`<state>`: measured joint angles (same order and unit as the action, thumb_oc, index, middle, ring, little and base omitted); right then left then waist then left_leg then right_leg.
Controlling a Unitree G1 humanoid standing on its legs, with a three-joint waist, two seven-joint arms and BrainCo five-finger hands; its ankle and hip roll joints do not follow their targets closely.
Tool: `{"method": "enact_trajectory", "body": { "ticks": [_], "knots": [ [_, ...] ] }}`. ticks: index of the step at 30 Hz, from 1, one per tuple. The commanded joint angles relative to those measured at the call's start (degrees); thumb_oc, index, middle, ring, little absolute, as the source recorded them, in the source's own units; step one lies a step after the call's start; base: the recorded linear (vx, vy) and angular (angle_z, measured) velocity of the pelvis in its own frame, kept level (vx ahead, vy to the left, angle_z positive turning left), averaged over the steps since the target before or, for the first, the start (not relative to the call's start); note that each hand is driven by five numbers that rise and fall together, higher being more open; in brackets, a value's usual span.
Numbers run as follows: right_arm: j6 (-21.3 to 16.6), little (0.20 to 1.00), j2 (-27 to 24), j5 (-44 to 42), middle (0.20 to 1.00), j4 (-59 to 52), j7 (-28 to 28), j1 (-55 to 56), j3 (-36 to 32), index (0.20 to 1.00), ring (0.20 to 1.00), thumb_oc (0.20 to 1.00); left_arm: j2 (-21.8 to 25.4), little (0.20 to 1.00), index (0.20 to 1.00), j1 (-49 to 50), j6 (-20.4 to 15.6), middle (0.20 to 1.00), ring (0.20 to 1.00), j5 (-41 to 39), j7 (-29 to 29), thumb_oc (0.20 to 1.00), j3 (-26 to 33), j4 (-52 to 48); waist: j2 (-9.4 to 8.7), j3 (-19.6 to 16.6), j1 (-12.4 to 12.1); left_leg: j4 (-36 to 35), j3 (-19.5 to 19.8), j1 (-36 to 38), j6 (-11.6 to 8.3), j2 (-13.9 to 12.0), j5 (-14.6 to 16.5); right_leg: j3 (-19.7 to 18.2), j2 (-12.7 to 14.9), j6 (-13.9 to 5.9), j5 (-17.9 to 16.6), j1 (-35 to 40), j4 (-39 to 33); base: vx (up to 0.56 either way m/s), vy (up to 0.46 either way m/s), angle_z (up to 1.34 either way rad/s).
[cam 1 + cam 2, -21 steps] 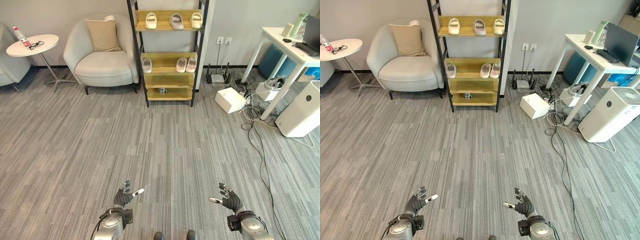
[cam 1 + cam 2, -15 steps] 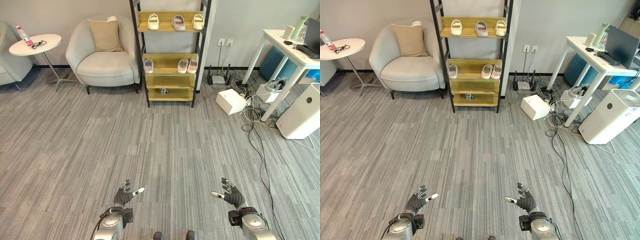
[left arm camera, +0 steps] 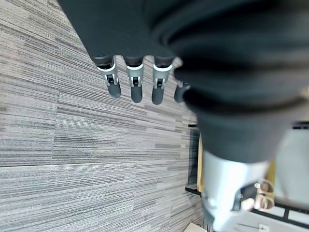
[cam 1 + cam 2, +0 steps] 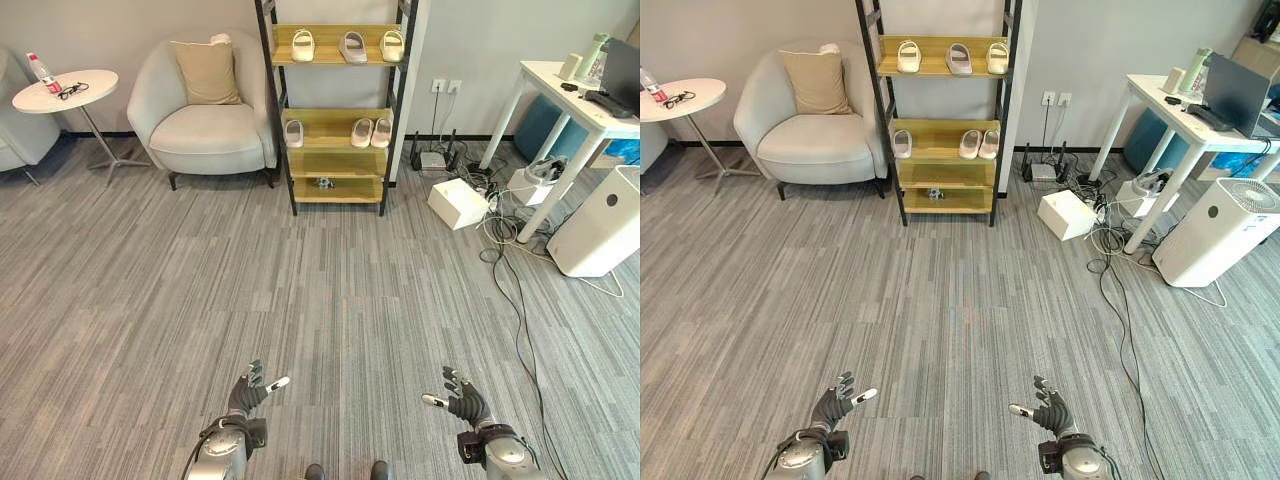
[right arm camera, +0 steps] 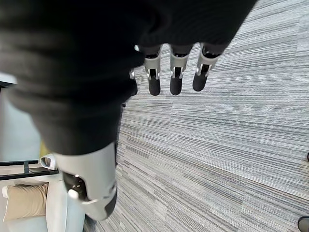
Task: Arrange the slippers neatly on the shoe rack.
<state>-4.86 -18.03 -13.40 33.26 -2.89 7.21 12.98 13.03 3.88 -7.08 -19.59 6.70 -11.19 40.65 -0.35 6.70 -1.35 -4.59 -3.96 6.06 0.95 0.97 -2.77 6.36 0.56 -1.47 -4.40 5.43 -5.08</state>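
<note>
Six slippers [image 4: 349, 45] sit on the far shoe rack [image 4: 338, 110], three per upper shelf, long axes running front to back, toe direction unclear, while the left hand [image 4: 246, 392] and right hand [image 4: 464, 403] hang empty, fingers relaxed, above the floor.

no text, label or number can be read anywhere.

Ahead of me a pale armchair [image 4: 205, 120] with a tan cushion [image 4: 207, 72] stands beside a round side table [image 4: 64, 92]; a white desk [image 4: 570, 95] and white box [image 4: 458, 203] sit rightward.
</note>
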Motion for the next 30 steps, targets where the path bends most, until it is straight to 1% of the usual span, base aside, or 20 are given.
{"method": "enact_trajectory", "body": {
  "ticks": [1,8,12,16,23,25,26,27,29,30],
  "knots": [
    [-1.6,1.0,-1.0,0.7,1.0,-2.1,0.4,-1.4,1.5,1.0,1.0,1.0,0.4,1.0,1.0,-3.0,-1.4,1.0,1.0,-0.4,-0.7,1.0,-0.6,1.5,-1.17,-2.0,0.0,-0.4,0.1,-1.1,-3.5,-1.8,1.1,1.3,3.9,-5.01,3.6,0.2,0.1,0.0,-0.015,0.03],
    [-1.5,1.0,-0.3,-1.2,1.0,-0.6,1.2,-1.2,2.4,1.0,1.0,1.0,0.6,1.0,1.0,-2.8,-1.4,1.0,1.0,-0.2,-0.8,1.0,-0.6,2.2,-1.31,-1.9,-0.2,-0.4,0.3,-1.0,-3.58,-1.9,1.1,0.9,3.8,-4.88,3.7,0.4,0.1,0.0,0.0,0.0],
    [-2.0,1.0,1.2,-6.7,1.0,0.6,2.4,-1.2,2.7,1.0,1.0,1.0,0.4,1.0,1.0,-2.9,-1.3,1.0,1.0,-0.5,-1.0,1.0,-1.0,2.8,-1.32,-1.9,-0.1,-0.4,0.4,-0.9,-3.62,-2.0,1.2,0.8,3.6,-4.86,3.7,0.2,0.1,0.0,0.0,0.0],
    [-1.7,1.0,0.7,-6.1,1.0,0.0,2.4,-1.9,3.3,1.0,1.0,1.0,0.4,1.0,1.0,-2.7,-1.3,1.0,1.0,-1.9,-0.9,1.0,-0.7,2.5,-1.52,-1.3,-0.5,-0.4,0.5,-1.2,-3.36,-1.8,1.1,0.2,3.7,-4.89,3.3,-0.3,0.1,0.0,0.0,0.0],
    [-1.7,1.0,-0.5,-4.1,1.0,-1.1,2.0,-2.3,2.1,1.0,1.0,1.0,1.4,1.0,1.0,-2.3,-1.7,1.0,1.0,-1.8,-0.6,1.0,0.8,0.9,-1.91,-0.6,-0.5,-0.4,0.7,-1.8,-3.02,-1.4,1.4,1.0,4.2,-5.14,3.5,-0.4,0.1,0.02,0.031,0.01],
    [-1.9,1.0,-1.0,-3.8,1.0,-1.0,2.0,-2.6,1.3,1.0,1.0,1.0,3.1,1.0,1.0,-2.0,-2.1,1.0,1.0,1.2,-0.4,1.0,1.2,-1.1,-2.15,-0.4,-0.6,-0.4,0.6,-2.1,-2.71,-1.1,1.6,1.0,4.6,-5.56,3.2,-0.6,0.1,0.01,0.076,0.0],
    [-2.0,1.0,-1.5,-3.7,1.0,-1.3,2.1,-2.7,0.5,1.0,1.0,1.0,4.7,1.0,1.0,-1.4,-2.2,1.0,1.0,4.2,-0.6,1.0,1.1,-3.3,-2.28,-0.1,-0.7,-0.3,0.4,-2.3,-2.41,-0.9,1.9,1.1,4.9,-5.79,3.1,-0.8,0.7,0.0,0.094,-0.01],
    [-2.2,1.0,-1.6,-3.6,1.0,-1.3,2.2,-2.7,0.3,1.0,1.0,1.0,5.2,1.0,1.0,-1.3,-2.3,1.0,1.0,4.8,-0.7,1.0,1.2,-3.6,-2.28,0.1,-0.8,-0.1,0.4,-2.3,-2.2,-0.8,2.0,1.0,5.1,-5.85,3.2,-1.4,2.0,-0.02,0.115,0.0],
    [-2.5,1.0,-2.0,-3.3,1.0,-1.3,2.3,-3.2,-0.6,1.0,1.0,1.0,6.4,1.0,1.0,-1.3,-2.4,1.0,1.0,5.6,-1.0,1.0,1.7,-3.9,-2.16,1.3,-0.8,0.4,0.6,-2.9,-1.25,-0.6,2.5,0.2,5.7,-6.55,4.4,-6.0,10.1,-0.07,0.132,-0.02],
    [-2.7,1.0,-1.8,-3.4,1.0,-1.1,2.3,-3.3,-1.0,1.0,1.0,1.0,6.6,1.0,1.0,-1.4,-2.4,1.0,1.0,6.2,-1.0,1.0,1.9,-3.8,-2.05,2.0,-0.8,0.5,0.3,-2.9,-0.62,-0.4,2.8,0.2,6.1,-7.67,3.9,-8.6,15.3,-0.09,0.22,-0.16]
  ]
}}
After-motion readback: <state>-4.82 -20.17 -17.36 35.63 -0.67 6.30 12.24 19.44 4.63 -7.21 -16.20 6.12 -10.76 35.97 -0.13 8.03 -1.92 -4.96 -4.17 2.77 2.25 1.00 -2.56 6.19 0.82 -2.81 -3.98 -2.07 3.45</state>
